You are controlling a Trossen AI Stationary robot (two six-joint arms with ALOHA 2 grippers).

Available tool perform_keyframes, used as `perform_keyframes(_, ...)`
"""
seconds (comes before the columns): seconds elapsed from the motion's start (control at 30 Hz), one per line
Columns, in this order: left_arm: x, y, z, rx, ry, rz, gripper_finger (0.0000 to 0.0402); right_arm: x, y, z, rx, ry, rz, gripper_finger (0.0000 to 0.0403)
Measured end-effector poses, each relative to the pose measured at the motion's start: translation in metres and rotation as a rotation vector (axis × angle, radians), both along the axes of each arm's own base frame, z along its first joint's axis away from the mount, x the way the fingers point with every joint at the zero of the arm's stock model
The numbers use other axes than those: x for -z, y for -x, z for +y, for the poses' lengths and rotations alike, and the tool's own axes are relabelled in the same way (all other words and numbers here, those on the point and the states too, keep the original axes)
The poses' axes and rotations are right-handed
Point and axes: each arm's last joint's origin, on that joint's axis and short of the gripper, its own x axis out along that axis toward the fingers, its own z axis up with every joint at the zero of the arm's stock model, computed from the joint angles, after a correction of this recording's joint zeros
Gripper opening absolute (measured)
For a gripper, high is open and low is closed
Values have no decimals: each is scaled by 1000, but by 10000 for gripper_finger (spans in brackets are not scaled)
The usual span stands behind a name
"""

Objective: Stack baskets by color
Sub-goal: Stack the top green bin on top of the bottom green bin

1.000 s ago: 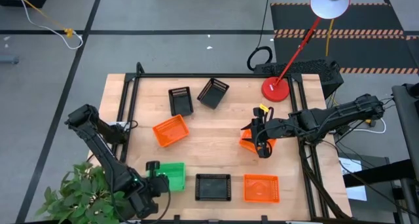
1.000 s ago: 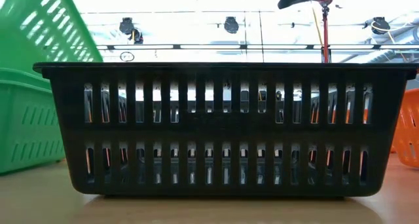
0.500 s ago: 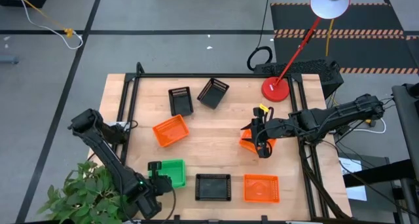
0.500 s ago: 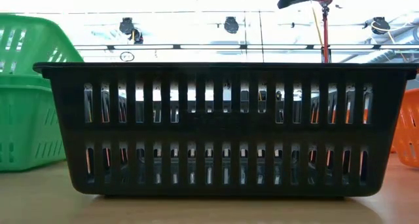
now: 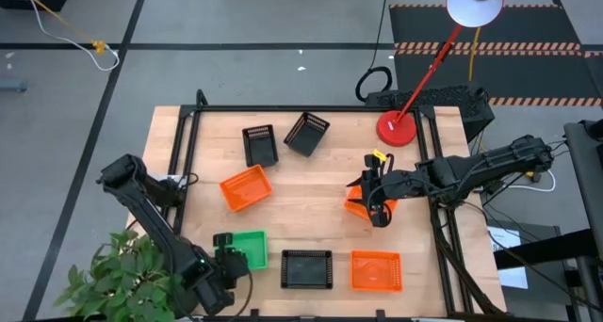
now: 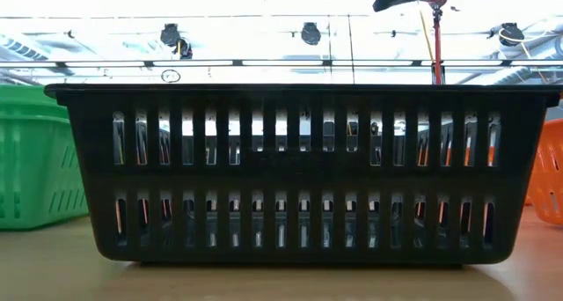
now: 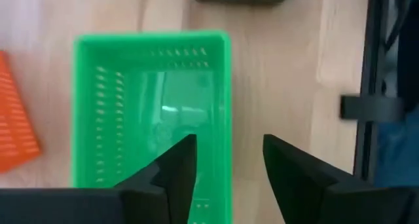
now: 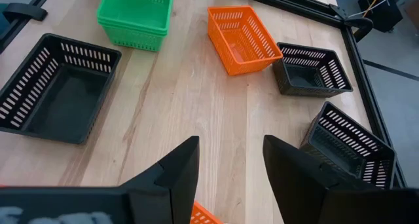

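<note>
Now the green baskets (image 5: pixel 249 248) sit stacked, one inside another, at the table's near left edge. Left gripper (image 7: pixel 226 160) hangs open over them, holding nothing. Right gripper (image 8: pixel 227 164) is open above an orange basket (image 5: pixel 357 207).

Green (image 5: pixel 249 249), orange (image 5: pixel 245 187), black baskets (image 5: pixel 307 268), scattered

Grey floor (image 5: pixel 236 21), hazard-striped mat (image 5: pixel 490 25), red lamp (image 5: pixel 443 54), potted plant (image 5: pixel 118 280).
</note>
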Motion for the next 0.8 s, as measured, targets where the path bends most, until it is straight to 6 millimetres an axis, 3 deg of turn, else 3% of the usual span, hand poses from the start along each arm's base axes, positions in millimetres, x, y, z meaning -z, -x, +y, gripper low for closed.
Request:
perform_keyframes(0.17, -8, -7, 18, -60, -130, -101, 172, 0, 0, 0, 0, 0, 0, 164)
perform_keyframes(0.4, 1, -26, 61, -149, -284, -7, 122, 0, 0, 0, 0, 1, 0, 164)
perform_keyframes(0.67, 25, -39, 101, -120, -293, 158, 63, 0, 0, 0, -2, 3, 0, 164)
perform_keyframes(0.8, 33, -43, 108, -70, -250, 190, 42, 0, 0, 0, -3, 3, 0, 164)
